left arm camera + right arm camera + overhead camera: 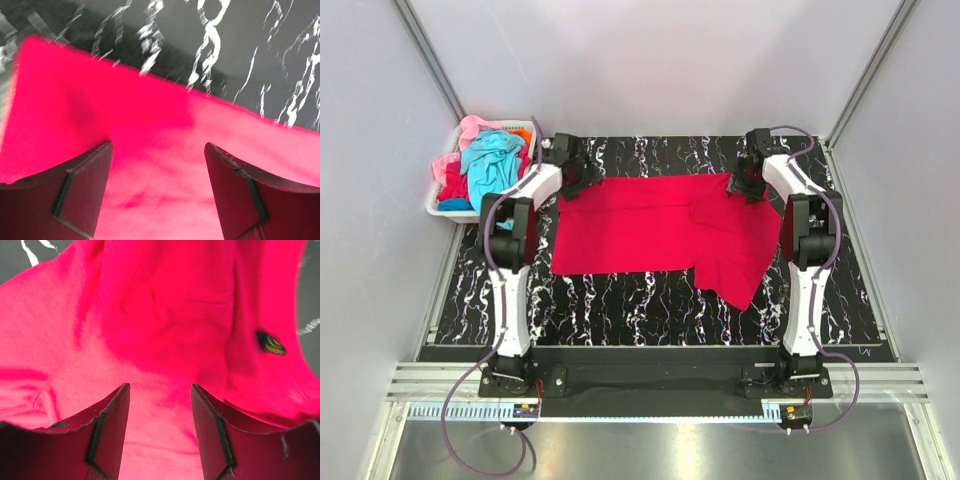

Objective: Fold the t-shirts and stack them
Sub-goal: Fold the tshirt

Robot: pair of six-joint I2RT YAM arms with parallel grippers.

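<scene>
I see the crimson t-shirt (640,230) spread across the worktop (620,305), toward its far edge; left gripper (158,145) and right gripper (160,386) hover, jaws apart, at its far corners.

The crimson t-shirt (650,225) is soft matt cloth, the marble-patterned table (620,300) smooth, the white basket (450,214) plastic.

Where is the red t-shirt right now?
In the top view, the red t-shirt lies spread on the table, its far corners by the left gripper and right gripper.

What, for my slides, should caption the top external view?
Left claw and right claw at the far corners of a crimson t-shirt spread on a black marbled table.
</scene>
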